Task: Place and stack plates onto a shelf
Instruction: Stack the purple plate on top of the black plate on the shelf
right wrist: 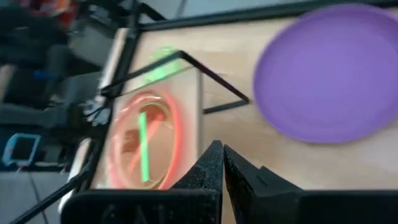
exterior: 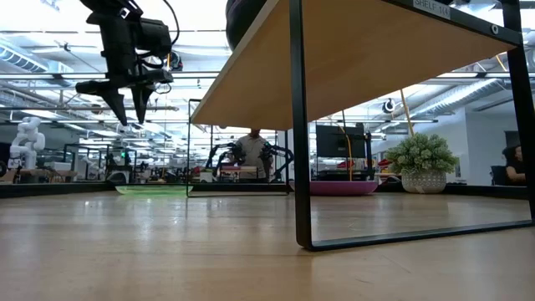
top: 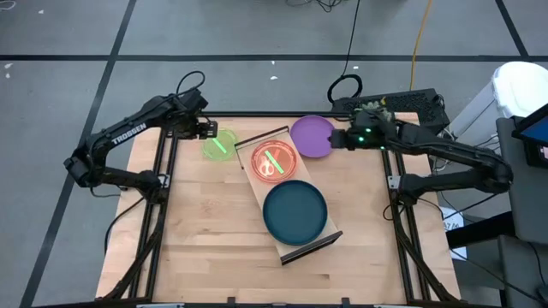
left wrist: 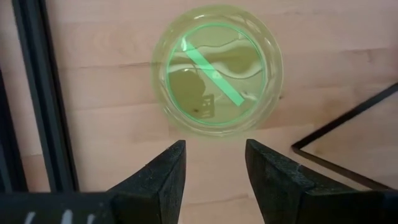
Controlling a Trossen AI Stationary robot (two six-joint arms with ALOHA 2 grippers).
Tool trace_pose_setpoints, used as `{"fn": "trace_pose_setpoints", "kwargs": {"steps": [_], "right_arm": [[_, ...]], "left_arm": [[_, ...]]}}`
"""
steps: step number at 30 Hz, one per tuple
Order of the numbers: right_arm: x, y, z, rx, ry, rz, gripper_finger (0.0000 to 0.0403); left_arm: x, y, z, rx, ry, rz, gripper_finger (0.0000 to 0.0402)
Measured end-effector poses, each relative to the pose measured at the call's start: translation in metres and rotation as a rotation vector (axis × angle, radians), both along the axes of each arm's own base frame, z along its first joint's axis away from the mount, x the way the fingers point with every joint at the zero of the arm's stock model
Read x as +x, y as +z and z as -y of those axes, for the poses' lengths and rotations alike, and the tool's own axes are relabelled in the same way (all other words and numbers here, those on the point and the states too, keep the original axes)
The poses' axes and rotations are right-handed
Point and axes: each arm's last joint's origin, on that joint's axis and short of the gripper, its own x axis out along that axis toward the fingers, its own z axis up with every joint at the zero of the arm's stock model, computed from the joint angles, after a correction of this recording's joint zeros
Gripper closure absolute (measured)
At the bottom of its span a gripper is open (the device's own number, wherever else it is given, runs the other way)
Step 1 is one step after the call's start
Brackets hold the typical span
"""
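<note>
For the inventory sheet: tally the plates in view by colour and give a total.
Green plate: 1
Pink-red plate: 1, with a green bar showing through it, so possibly more stacked there
Purple plate: 1
Dark teal plate: 1
Total: 4 plates seen

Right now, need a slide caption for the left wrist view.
Left gripper, open, hovers above the small green plate on the tabletop, beside the shelf's dark rail.

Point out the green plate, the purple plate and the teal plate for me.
green plate (left wrist: 216,70), left wrist view, its centre.
purple plate (top: 312,136), high view, its middle.
teal plate (top: 294,212), high view, its centre, on the shelf.
</note>
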Motion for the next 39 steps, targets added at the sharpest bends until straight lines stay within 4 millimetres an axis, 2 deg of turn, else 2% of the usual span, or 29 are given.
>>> {"fn": "trace_pose_setpoints", "kwargs": {"steps": [4,8,11,17,24,33,39], "right_arm": [[0.015,-0.018,0.013,0.101,-0.085,-0.057,0.04],[0.02,-0.036,0.025,0.207,-0.196,-0.122,0.0383],[0.023,-0.049,0.035,0.258,-0.259,-0.189,0.0359],[0.027,-0.073,0.055,0.245,-0.283,-0.32,0.0297],[0.032,-0.092,0.065,0.289,-0.276,-0.396,0.0248],[0.038,-0.117,0.078,0.302,-0.273,-0.486,0.0245],[0.035,-0.131,0.08,0.323,-0.294,-0.496,0.0254]], "left_arm": [[0.003,0.0,0.003,0.001,-0.018,0.002,0.0231],[0.006,0.0,0.006,-0.001,-0.028,0.004,0.0231],[0.009,0.0,0.01,-0.006,-0.03,0.008,0.0231],[0.018,0.0,0.019,-0.013,-0.05,0.017,0.0231],[0.024,0.0,0.027,-0.016,-0.084,0.02,0.0231],[0.033,0.0,0.039,-0.025,-0.105,0.031,0.0231],[0.038,0.0,0.048,-0.03,-0.125,0.036,0.0231]]}}
